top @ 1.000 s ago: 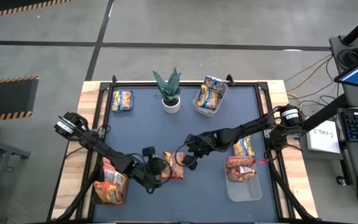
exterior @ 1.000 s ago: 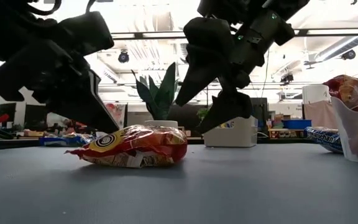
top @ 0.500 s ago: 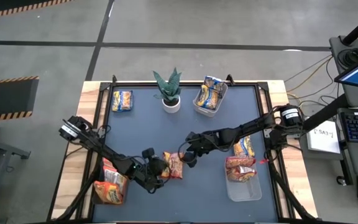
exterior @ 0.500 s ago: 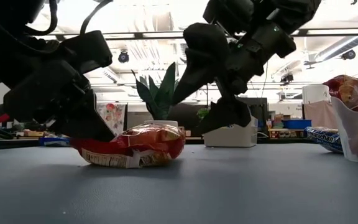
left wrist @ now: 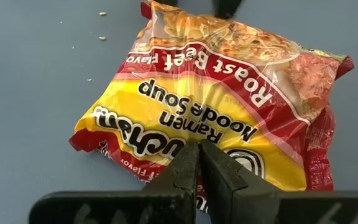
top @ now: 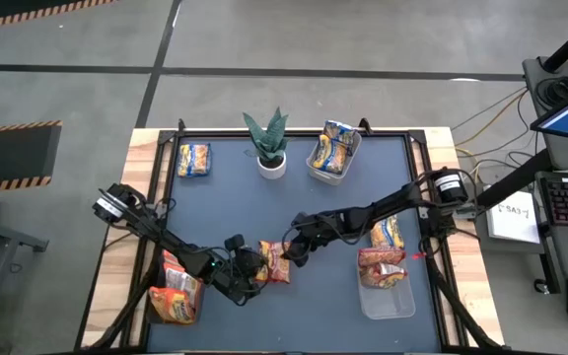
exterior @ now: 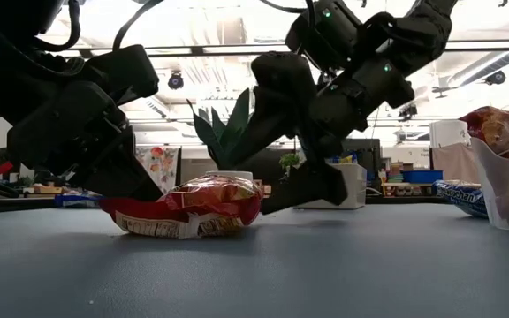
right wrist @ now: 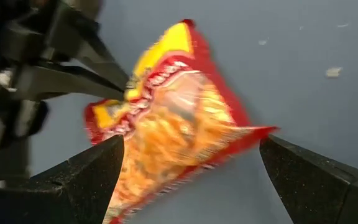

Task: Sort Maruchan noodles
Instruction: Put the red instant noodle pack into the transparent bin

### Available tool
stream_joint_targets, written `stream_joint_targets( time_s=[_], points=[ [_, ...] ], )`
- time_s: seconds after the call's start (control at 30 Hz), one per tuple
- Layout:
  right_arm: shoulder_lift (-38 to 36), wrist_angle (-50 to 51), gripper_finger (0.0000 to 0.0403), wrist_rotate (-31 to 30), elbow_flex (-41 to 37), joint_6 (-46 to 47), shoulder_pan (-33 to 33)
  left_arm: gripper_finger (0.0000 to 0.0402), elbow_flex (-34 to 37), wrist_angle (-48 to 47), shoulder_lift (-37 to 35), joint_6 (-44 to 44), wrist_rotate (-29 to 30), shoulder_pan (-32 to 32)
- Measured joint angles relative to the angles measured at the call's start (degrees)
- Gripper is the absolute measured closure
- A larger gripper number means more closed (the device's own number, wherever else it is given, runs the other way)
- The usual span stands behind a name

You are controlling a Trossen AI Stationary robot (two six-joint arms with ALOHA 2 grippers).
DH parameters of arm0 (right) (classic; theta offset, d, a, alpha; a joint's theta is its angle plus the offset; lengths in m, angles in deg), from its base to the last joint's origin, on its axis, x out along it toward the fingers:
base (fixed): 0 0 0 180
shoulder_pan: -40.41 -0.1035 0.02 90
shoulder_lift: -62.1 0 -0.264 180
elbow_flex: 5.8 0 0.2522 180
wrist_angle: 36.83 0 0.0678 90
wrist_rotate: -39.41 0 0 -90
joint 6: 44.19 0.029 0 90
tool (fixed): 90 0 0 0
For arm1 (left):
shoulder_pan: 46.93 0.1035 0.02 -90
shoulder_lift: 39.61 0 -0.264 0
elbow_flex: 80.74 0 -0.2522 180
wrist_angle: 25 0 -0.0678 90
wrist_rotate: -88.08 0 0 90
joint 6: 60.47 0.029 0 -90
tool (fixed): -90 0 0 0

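Observation:
A red-and-yellow Maruchan packet (top: 275,262) lies on the dark mat near the table's near middle, and also shows in the low view (exterior: 193,208). My left gripper (top: 257,269) is at its left end and shut. My right gripper (top: 292,253) is open at the packet's right end. In the right wrist view its fingers (right wrist: 98,174) stand on either side of the packet (right wrist: 179,124) with gaps showing. Whether they touch it I cannot tell. My left gripper (left wrist: 199,152) presses down on the packet (left wrist: 216,93) with its two shut fingers by the logo (left wrist: 160,163). It comes in low from the table's left side. The packet's underside rests on the mat (exterior: 184,231), bunched up at the pressed end.
A potted plant (top: 267,148) and a clear bin of yellow-and-blue packets (top: 331,153) stand at the far edge, and a loose yellow packet (top: 193,160) lies far left. Bins with packets sit near left (top: 176,296) and near right (top: 385,281). Another packet (top: 388,234) lies at the right.
My left gripper has pushed in at the packet's left end, and the packet has bunched up higher and shifted slightly. My right gripper has come down and moved toward the table's left, still open at the packet's right end.

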Motion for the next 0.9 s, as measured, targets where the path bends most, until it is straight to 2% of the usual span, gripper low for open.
stream_joint_targets(
  time_s=[0.4, 0.5, 0.9],
  points=[
    [5.8, -16.6, 0.0039, 7.1, 0.1, 0.2, 0.3, 0.0402, 0.2, 0.3, 0.1, 0.1, 0.3, -0.2],
    [6.9, -17.8, 0.0041, 7.8, 0.3, 0.2, 0.7, 0.0401, 0.2, 0.5, 0.1, 0.6, 0.4, -0.2],
    [7.6, -18.0, 0.0143, 8.0, 1.1, 0.0, 1.1, 0.0402, 0.2, 1.1, 0.1, 1.8, 0.4, -0.3]
  ],
)
